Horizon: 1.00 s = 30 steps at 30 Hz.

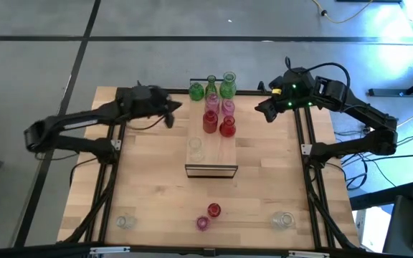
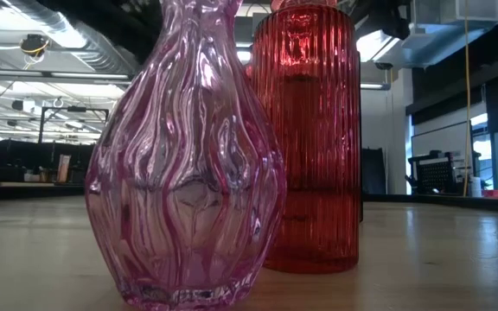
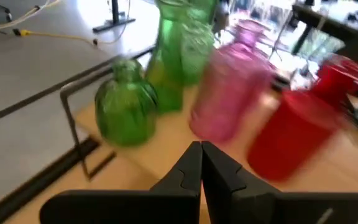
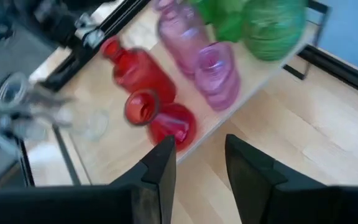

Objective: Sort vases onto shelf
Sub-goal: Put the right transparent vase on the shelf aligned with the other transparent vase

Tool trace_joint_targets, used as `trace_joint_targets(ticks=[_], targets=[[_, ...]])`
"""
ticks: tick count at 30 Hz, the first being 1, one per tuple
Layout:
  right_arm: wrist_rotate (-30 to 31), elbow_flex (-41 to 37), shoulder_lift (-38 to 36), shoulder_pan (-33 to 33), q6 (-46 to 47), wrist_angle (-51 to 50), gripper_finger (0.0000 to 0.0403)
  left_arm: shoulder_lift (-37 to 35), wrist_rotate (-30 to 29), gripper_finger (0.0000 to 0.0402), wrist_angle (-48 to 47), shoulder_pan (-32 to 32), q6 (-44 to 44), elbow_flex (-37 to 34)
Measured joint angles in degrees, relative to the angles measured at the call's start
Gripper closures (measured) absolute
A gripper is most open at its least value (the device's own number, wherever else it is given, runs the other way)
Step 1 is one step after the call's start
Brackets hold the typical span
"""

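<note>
I see left gripper (image 1: 169, 115) hovering off shelf's (image 1: 211, 170) far end, left side, fingers pressed together, nothing held. Right gripper (image 1: 264, 110) hovering opposite, off right side, fingers parted, nothing between them. Green, pink, red vases (image 1: 219, 106) cluster on shelf's far end; clear vase (image 1: 195, 149) alone mid-shelf. Low view gives me pink vase (image 2: 186, 164) and red vase (image 2: 310, 138), close up, near table's (image 1: 149, 186) front edge; parts of both arms show dark behind them.

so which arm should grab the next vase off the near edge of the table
Right, probably. The right gripper is open and empty beside the shelf; the left gripper is shut. The red vase and pink vase stand mid-table, reachable by either.
</note>
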Motion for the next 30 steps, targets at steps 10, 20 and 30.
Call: trace_joint_targets(ticks=[10,20,30], targets=[[-0.05,-4.23,-1.08,13.94,-4.45,1.93,0.0281,-24.88,0.69,0.0401,-21.06,-16.96,-12.74,0.0],[-2.02,-19.88,-9.6,34.64,15.83,9.06,0.0281,-26.69,0.66,0.0402,-25.95,-28.69,-19.91,-0.02],[5.2,-20.17,-12.78,59.64,37.19,5.78,0.0281,-26.42,0.59,0.0402,-35.03,-30.39,-21.37,-0.02]])
